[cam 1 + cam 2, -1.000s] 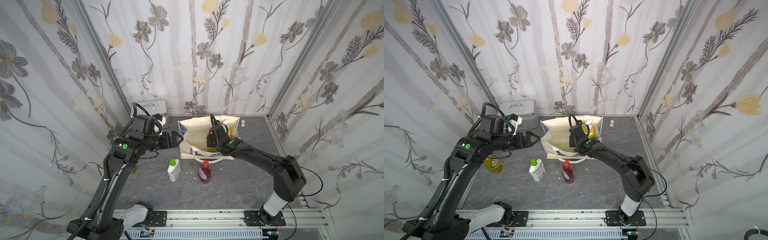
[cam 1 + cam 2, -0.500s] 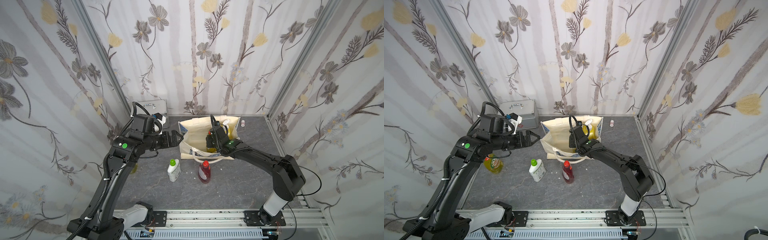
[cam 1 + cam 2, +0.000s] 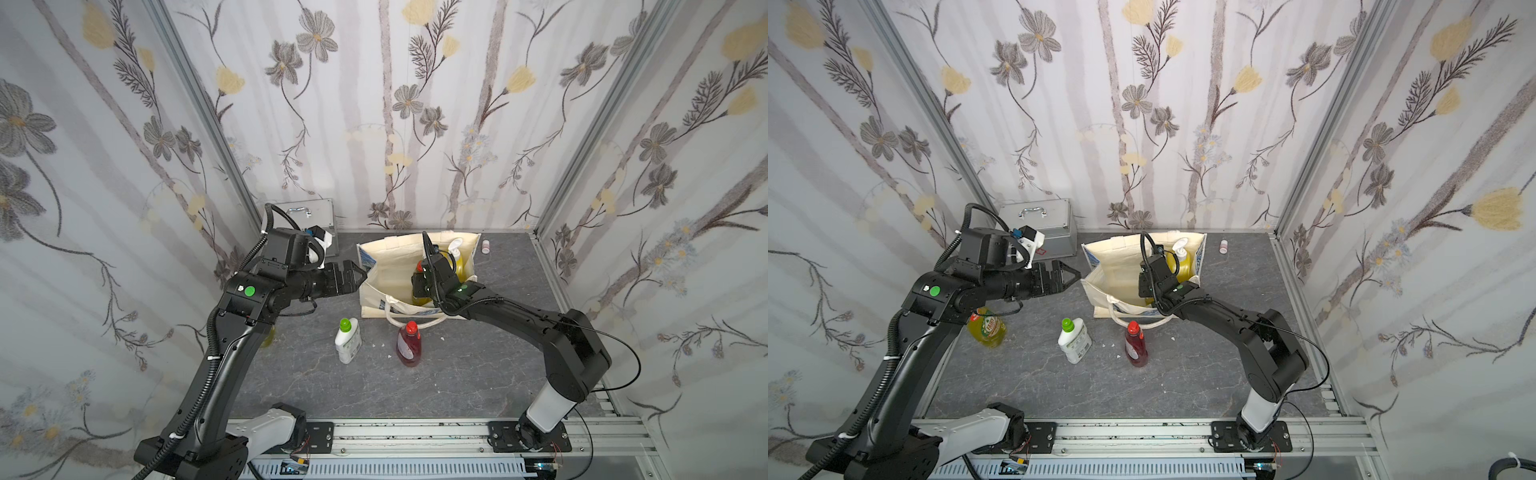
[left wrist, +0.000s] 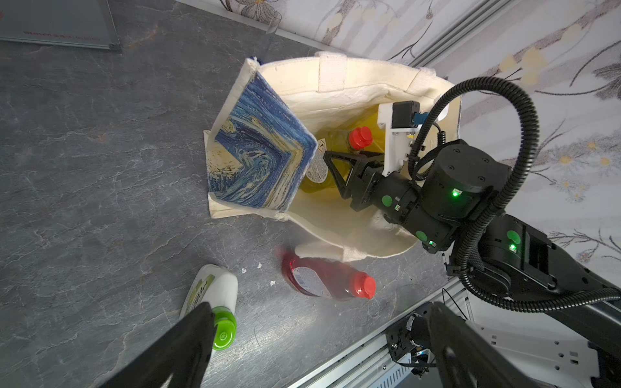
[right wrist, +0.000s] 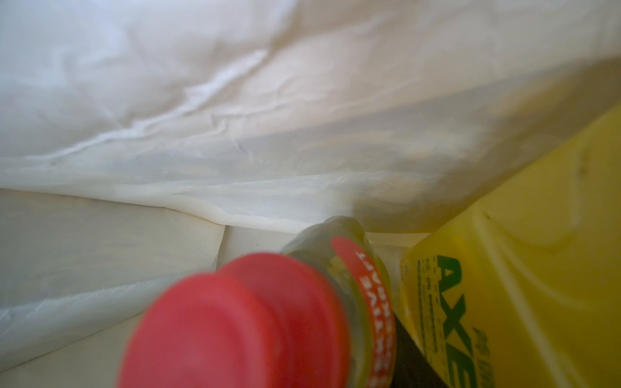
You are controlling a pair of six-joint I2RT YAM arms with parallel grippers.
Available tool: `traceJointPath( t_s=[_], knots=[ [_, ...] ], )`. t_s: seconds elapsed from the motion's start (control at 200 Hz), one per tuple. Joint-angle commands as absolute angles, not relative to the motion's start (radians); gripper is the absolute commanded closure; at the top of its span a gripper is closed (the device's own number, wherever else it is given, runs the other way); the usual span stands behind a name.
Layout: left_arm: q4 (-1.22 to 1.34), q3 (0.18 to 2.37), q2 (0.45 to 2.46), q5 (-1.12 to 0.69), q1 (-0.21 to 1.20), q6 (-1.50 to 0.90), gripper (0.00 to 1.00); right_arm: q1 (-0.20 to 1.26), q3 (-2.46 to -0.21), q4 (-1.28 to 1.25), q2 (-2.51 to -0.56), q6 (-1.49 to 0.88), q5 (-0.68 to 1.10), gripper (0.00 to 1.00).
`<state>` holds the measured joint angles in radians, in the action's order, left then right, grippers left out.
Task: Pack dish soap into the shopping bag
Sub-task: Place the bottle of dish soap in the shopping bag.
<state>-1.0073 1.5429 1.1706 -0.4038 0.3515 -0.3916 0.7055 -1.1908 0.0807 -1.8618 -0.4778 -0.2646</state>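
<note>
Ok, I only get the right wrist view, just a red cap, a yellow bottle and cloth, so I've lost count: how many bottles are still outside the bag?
Observer: Three on the table: a white green-capped bottle, a red bottle, and a yellow-green bottle partly behind the left arm.
Operator: Where's the left gripper?
Observer: The left gripper is open and empty, in the air beside the shopping bag.
Operator: Do I have the capped one?
Observer: You're letting go of it. The left wrist view shows the right gripper opening around the neck of a second yellow-green bottle, down inside the bag.
</note>
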Motion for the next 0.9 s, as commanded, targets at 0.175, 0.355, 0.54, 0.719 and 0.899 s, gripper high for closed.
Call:
traceJointPath(
  t_s=[0.175, 0.355, 0.54, 0.719, 0.899],
  knots=[
    [-0.993, 1.540, 1.171, -0.407, 0.351, -0.388, 0.00, 0.699, -1.186, 0.020, -1.852, -0.481, -0.275, 0.45],
    [-0.982, 1.534, 1.172, -0.408, 0.351, -0.397, 0.00, 0.701, -1.186, 0.023, -1.841, -0.475, -0.276, 0.43],
    [-0.971, 1.524, 1.169, -0.407, 0.351, -0.407, 0.00, 0.702, -1.191, 0.030, -1.829, -0.474, -0.266, 0.37],
    [-0.964, 1.522, 1.170, -0.405, 0.352, -0.414, 0.00, 0.711, -1.205, 0.042, -1.804, -0.468, -0.271, 0.20],
    [-0.958, 1.524, 1.177, -0.403, 0.351, -0.428, 0.00, 0.733, -1.230, 0.056, -1.789, -0.462, -0.305, 0.10]
  ],
)
